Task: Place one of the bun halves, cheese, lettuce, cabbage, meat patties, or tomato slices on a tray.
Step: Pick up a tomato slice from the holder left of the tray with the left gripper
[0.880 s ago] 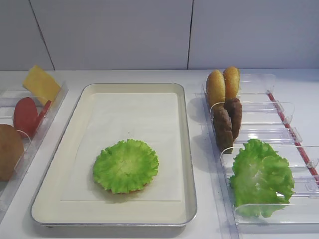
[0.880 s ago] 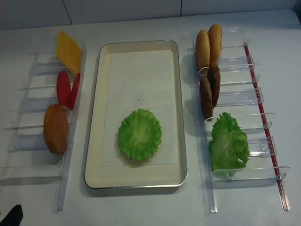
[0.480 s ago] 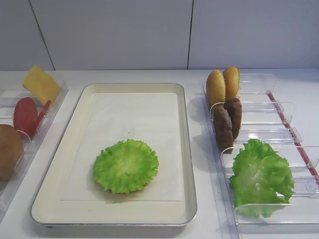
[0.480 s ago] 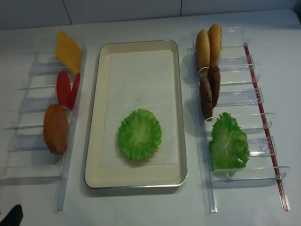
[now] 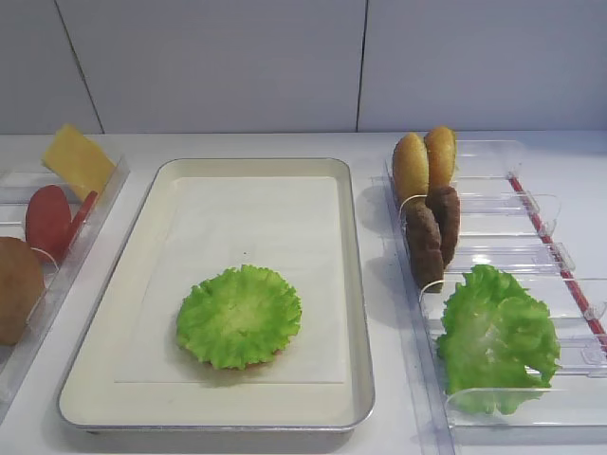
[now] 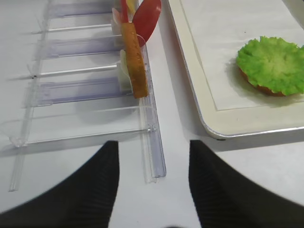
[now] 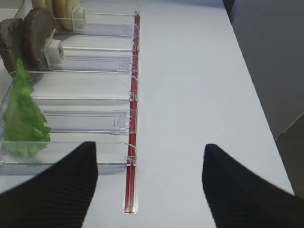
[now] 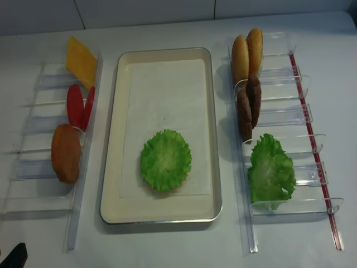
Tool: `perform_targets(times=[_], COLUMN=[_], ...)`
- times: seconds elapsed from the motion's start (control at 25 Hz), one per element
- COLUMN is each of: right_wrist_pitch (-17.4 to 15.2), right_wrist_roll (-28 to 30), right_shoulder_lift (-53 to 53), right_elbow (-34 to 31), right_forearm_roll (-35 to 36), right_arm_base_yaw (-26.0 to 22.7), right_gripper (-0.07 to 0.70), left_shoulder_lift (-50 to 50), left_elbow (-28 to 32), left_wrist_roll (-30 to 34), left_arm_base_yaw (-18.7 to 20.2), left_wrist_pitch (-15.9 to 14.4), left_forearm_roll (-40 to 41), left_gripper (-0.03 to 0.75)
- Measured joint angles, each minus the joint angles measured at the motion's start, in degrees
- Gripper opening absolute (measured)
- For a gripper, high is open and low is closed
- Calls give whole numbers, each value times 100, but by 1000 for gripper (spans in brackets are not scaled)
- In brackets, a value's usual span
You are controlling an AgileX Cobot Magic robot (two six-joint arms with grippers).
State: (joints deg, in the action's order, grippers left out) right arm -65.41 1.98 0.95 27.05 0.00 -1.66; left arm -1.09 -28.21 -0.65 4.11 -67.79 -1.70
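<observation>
- Right now, the tray sits in the middle of the white table, with a pale paper sheet inside it.
- One lettuce leaf lies flat on the paper, near the front end of the tray. In the left wrist view a bit of orange-brown peeks out from under its edge.
- More lettuce leans in a clear bin on the right side of the tray.
- Behind that lettuce, two dark brown meat patties stand on edge, touching each other.
- Behind the patties, two golden bun halves stand on edge in the far right bin.
- On the left side, a yellow cheese slice leans at the far end of the clear rack.
- Two red tomato slices stand just in front of the cheese.
- One more brown bun half stands in front of the tomato slices.
- The left gripper hangs over the table beside the near end of the left rack. Its two black fingers are spread wide apart and hold nothing.
- The right gripper hangs over the table by the red strip at the edge of the right bins. Its fingers are wide apart too, with nothing between them.
</observation>
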Motion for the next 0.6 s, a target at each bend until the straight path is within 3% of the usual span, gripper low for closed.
perform_targets(times=[0.2,0.36,0.6], right_wrist_pitch=[0,0,3], right_wrist_roll=[-10,-10,-10], right_shoulder_lift=[0,0,0], right_elbow=[0,0,0], right_forearm_roll=[0,0,0], right_arm_base_yaw=[0,0,0], right_gripper=[472,472,472], left_shoulder_lift=[141,1319,3269], left_elbow=[-29,-300,-1182], left_wrist_roll=[-21,119,490], left_arm_base_yaw=[0,0,0], left_wrist_pitch=[26,324,776], left_forearm_roll=[-377,-875,-956], left_gripper=[341,341,340])
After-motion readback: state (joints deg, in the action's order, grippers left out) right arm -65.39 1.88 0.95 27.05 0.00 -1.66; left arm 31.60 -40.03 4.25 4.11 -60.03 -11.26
